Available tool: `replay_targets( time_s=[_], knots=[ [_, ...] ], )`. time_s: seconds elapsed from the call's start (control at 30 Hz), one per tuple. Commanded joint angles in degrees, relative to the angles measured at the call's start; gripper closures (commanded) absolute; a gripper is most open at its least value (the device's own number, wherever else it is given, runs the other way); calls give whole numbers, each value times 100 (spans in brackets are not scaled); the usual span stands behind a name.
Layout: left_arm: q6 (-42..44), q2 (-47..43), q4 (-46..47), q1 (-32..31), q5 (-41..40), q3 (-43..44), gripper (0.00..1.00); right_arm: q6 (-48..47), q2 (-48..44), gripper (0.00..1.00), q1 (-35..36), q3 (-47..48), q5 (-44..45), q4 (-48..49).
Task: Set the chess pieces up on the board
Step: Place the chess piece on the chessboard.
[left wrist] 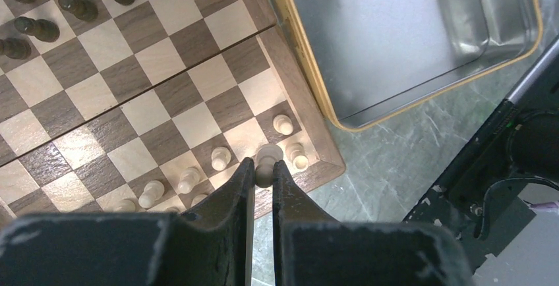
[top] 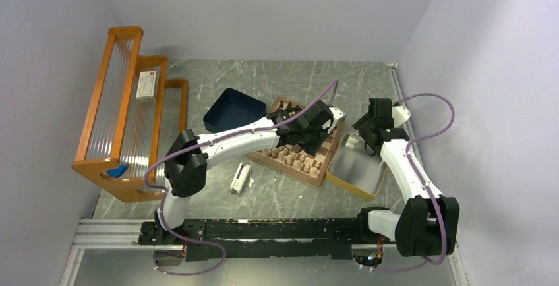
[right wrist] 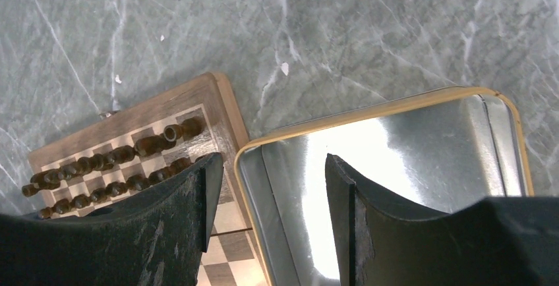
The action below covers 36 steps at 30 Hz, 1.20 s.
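**A:** What does the left tool (left wrist: 262, 169) have now?

**B:** Its two fingers are closed on one pale piece (left wrist: 267, 156), near the head of it. This is in the lower middle of the left wrist view, over the board (left wrist: 168, 111), at the last row close to the corner. I cannot tell if the base touches the square.

**A:** And around it?

**B:** Other pale pieces (left wrist: 221, 157) stand just beside it on both sides. The dark pieces (left wrist: 79, 6) stand in rows in the upper left of the frame. To the right of the board is a metal tray (left wrist: 395, 42) on the table (left wrist: 382, 161).

**A:** How do you think such a piece handles?

**B:** I judge it is very light and stiff, being smooth turned wood. It is round, so it can slip or turn between the fingers, and on its small base it tips easily. The best hold is from above, at the thin neck, with the piece upright.

**A:** And the right tool (right wrist: 271, 162)?

**B:** It is open and holds nothing. It hangs above the edge of the tray, in the lower middle of its own view.
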Motion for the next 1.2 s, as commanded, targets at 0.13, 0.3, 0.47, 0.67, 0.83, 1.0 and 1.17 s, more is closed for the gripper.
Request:
replay_targets(
  time_s=[0.13, 0.3, 0.47, 0.67, 0.83, 1.0, 1.17],
  knots=[
    [-89, 317, 29, -28, -265, 186, 95, 85, -284, 38, -147, -204, 367, -9],
    [-50, 496, 63, -28, -421, 214, 95, 52, -374, 38, -257, -181, 407, -24],
    [-124, 645, 158, -28, -361, 195, 95, 54, -489, 38, -325, -144, 556, -92],
    [-111, 739, 252, -28, -384, 151, 95, 50, -679, 38, -336, -241, 506, -10],
    [-145, 799, 289, -28, -404, 56, 95, 11, -680, 38, -340, -240, 458, -15],
    [-171, 873, 262, -28, -443, -10, 95, -1, -713, 38, -339, -271, 445, 1],
    [-156, 924, 203, -28, -523, -2, 95, -1, -733, 38, -345, -319, 399, 59]
  ],
)
